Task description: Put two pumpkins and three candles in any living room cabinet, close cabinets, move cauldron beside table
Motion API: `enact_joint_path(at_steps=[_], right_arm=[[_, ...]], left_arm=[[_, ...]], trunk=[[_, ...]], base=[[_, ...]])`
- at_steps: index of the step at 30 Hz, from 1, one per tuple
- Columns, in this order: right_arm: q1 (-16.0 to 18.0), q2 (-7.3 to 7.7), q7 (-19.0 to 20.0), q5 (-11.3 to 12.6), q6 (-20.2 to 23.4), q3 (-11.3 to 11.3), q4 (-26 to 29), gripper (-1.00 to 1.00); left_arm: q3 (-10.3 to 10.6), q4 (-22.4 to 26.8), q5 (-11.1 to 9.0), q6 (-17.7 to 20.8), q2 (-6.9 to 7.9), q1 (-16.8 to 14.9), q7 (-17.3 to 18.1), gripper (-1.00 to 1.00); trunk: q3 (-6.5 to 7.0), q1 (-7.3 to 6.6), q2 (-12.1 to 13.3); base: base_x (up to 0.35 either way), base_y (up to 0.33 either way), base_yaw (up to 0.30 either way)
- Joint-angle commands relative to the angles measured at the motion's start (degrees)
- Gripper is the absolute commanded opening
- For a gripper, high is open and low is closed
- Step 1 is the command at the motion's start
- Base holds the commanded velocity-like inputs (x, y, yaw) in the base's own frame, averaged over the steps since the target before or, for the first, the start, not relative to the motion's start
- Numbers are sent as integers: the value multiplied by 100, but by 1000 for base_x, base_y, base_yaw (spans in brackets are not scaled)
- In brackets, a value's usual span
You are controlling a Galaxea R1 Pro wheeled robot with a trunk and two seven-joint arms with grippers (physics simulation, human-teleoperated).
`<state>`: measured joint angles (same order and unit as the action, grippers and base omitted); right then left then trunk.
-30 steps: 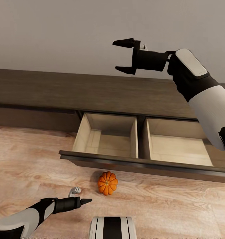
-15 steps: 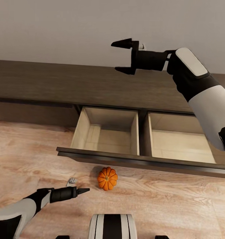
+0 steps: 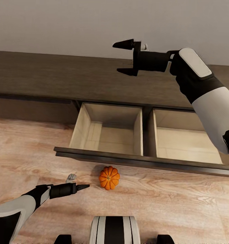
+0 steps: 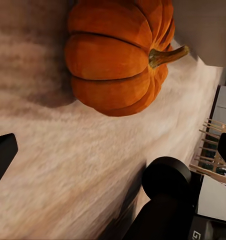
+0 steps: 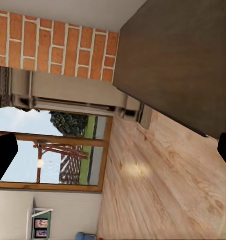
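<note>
Gaping cabinet drawer, pumpkin outside

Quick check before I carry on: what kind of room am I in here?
Probably a living room: a long, low dark-brown wood cabinet against a plain wall, pale wood-plank floor, and a brick wall beside a large wood-framed window.
</note>
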<state>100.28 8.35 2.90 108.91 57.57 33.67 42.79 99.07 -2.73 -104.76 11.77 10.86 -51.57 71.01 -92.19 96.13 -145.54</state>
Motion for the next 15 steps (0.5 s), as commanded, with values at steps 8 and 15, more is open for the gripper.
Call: enact_joint_path(at_steps=[8,15], right_arm=[[0,8,0,-1,-8,-17,44,100],[0,0,-4,-1,-9,-19,46,100]], left_arm=[[10,21,4,-23,8,-20,9,100],[24,34,17,-51,-1,-14,7,100]], trunk=[[-67,7,-4],[-67,7,-4]], base=[[0,0,0],[0,0,0]])
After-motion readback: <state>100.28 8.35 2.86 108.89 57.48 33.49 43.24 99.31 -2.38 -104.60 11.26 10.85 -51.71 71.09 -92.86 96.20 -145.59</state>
